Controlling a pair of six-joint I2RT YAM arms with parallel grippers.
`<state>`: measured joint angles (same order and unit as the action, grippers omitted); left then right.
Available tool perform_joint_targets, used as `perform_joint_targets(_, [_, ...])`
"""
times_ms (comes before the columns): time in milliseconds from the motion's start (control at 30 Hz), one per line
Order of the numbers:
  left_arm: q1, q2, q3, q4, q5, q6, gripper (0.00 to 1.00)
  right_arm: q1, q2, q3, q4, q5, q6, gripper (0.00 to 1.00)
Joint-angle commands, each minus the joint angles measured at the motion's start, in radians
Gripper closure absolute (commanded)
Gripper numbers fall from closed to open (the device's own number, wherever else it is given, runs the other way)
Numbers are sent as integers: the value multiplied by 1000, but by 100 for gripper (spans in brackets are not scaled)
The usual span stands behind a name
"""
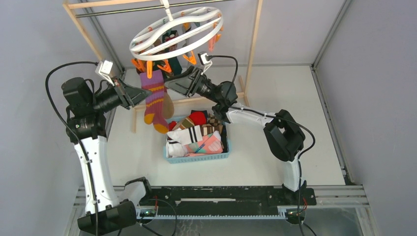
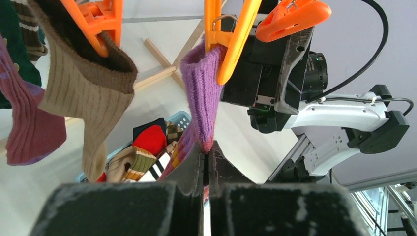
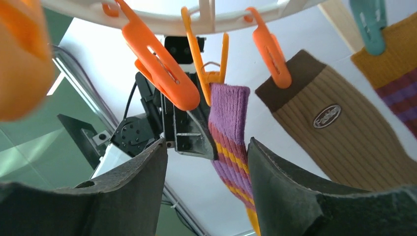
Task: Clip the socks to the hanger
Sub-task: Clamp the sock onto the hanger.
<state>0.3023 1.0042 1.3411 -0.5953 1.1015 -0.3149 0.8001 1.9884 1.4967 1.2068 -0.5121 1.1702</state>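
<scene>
Left hand point(image 2: 206, 155) clamps the purple sock point(image 2: 201, 93) below its clip point(image 2: 231, 44), right hand point(image 3: 206, 143) half-open, empty; tugging could unclip it

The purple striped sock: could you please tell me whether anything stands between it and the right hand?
Nothing visible does. The purple striped sock hangs from an orange clip just beyond the open right hand; the left hand pinches it.

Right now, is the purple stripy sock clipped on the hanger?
Clipped on: an orange clip pinches the purple stripy sock by its cuff, under the white hanger.
</scene>
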Motion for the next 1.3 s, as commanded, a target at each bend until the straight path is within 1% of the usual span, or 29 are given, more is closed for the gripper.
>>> perform_joint_targets(0, [7,-19,42,-12,-15,37,99,-23,-73,15,45,27,-40,32])
perform_joint_targets(300, [7,-18,53,-20,-33,42,99,-15,-37,108,65,15,-51,31])
perform_joint_targets(367, [8,-18,53,-19,-33,43,99,-11,-25,135,59,17,-52,33])
perform_joint_targets(500, [7,-18,58,-29,-38,51,99,-7,1,191,54,9,-40,39])
perform_joint_targets(633, [8,-15,67,-34,-38,51,99,4,14,222,29,0,-48,42])
perform_joint_targets(767, [8,-19,79,-50,-54,67,99,8,16,208,33,-3,-43,50])
perform_joint_targets(833, [8,-18,83,-58,-64,71,99,8,6,178,43,4,-45,50])
perform_joint_targets(933, [8,-17,91,-64,-67,73,100,11,-16,130,51,16,-57,45])
perform_joint_targets(1067, [8,-18,98,-65,-65,71,100,11,-36,116,21,12,-80,46])
perform_joint_targets(1133, [9,-19,103,-67,-65,71,100,14,-44,113,5,17,-100,50])
perform_joint_targets(1233, [9,-20,105,-67,-66,71,100,14,-51,112,10,26,-104,59])
perform_joint_targets(1267, [9,-23,105,-68,-66,72,100,14,-52,111,13,28,-104,61])
